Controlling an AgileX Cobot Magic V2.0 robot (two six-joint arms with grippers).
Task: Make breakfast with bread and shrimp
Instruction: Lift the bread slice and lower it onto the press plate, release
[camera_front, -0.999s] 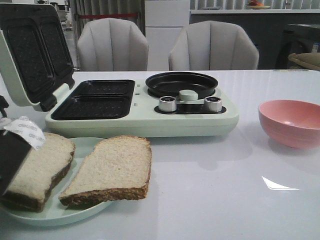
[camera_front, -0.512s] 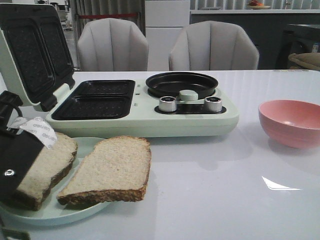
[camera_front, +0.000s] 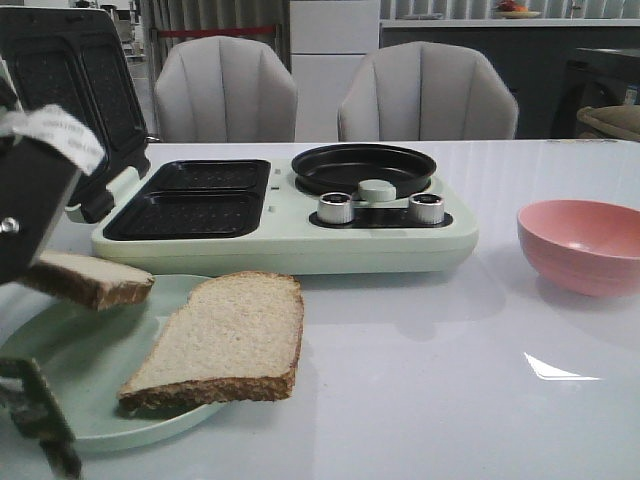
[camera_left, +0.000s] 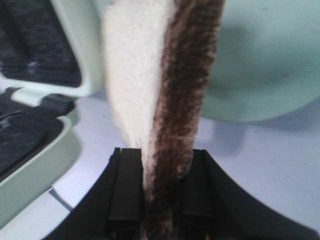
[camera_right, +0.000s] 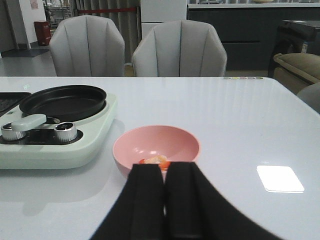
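Leftmost, the left tool (camera_left: 150, 200) is clamped on one bread slice (camera_front: 90, 280), holding it clear above the pale green plate (camera_front: 90, 400). Beside it, the second slice (camera_front: 225, 340) lies on that plate. Behind stands the open sandwich maker (camera_front: 280, 215) on the tabletop (camera_front: 420, 380). Rightward, the shrimp (camera_right: 155, 160) sits in the pink bowl (camera_right: 156, 145), with the right tool (camera_right: 166, 200) near it, fingers nearly together and empty.

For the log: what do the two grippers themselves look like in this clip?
The left gripper has flat matte-black fingers with ridged inner pads; from the front, its black body carries a white printed label and a small silver screw. The right gripper has the same plain matte-black, broad, tapering fingers. A thin black cable shows on the left gripper.
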